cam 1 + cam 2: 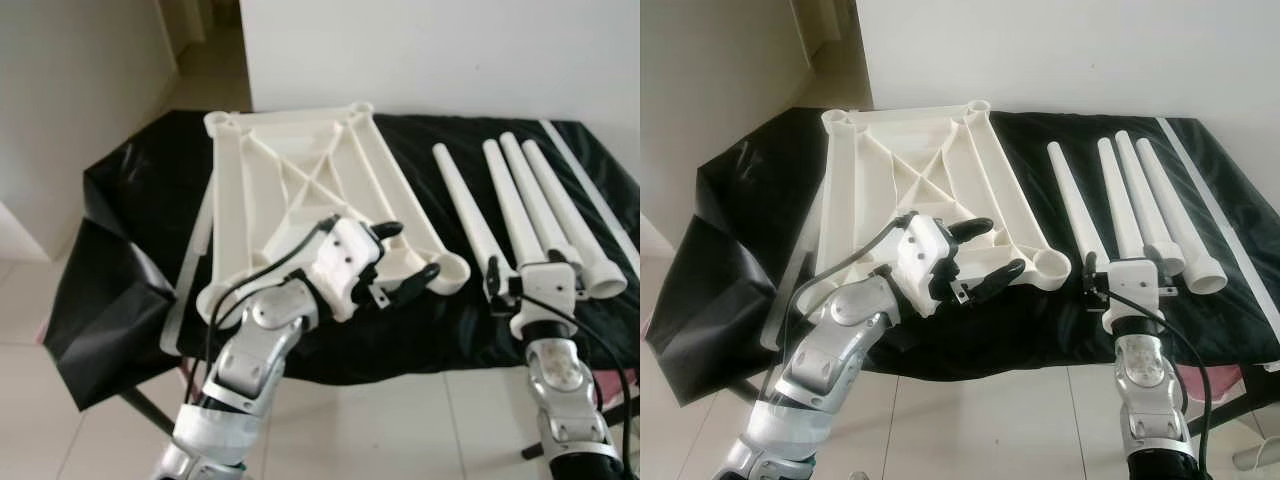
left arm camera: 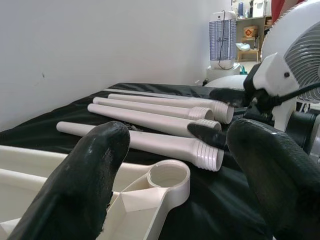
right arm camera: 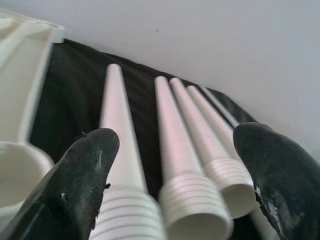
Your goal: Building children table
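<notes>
Table frame [image 1: 300, 190] lies upside down on bench [image 1: 130, 200], four legs [image 1: 520, 210] at 3 o'clock. Left gripper [image 1: 398, 262] fingers wide over near corner socket [image 1: 450, 272]. Right gripper [image 1: 535, 285] fingers wide around leg ends. Tip: grab one leg near threads, line up straight with socket.

One white plastic ribbed tabletop frame [image 1: 300, 190] lies toward the black-covered table's [image 1: 130, 200] left edge; four white tapered plastic legs [image 1: 520, 210] lie side by side toward its right edge.
</notes>
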